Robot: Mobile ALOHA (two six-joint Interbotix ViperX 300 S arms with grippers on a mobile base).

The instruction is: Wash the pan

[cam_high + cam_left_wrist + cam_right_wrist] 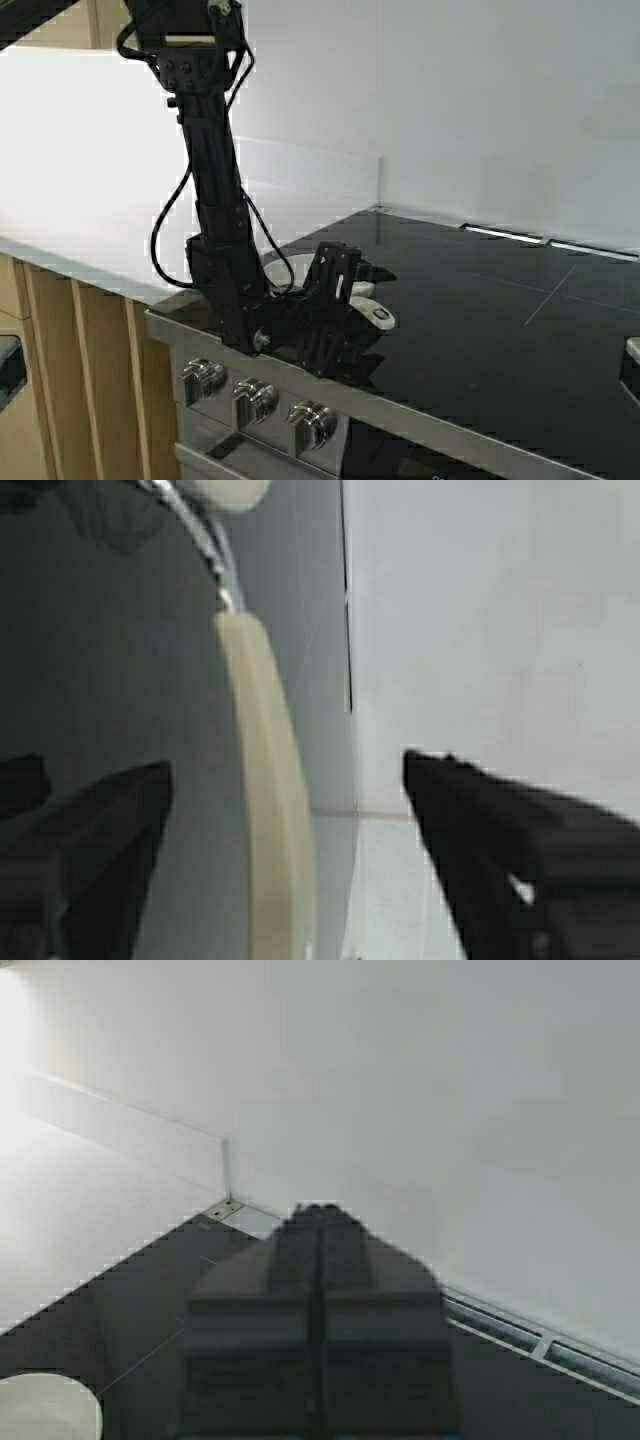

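Low over black glass cooktop [480,310], left gripper [285,840] jaws spread astride pan [372,312] handle; right gripper [320,1225] jaws closed, empty.

The pan [300,282] lies on the cooktop [480,330], at its front-left corner above the knobs [258,398].

The pan [283,272] is showing cream-white, and its handle [268,810] is showing the same pale cream, joined by a silvery neck. The left claw [352,290] is showing matte black, as is the arm above it. The right claw [320,1330] is appearing dark grey to black. The cooktop [480,310] is gleaming glossy black with thin pale lines. The counter [90,190] is glowing plain white. The knobs [258,398] are shining silver. The cabinet front [80,390] is showing light wood.
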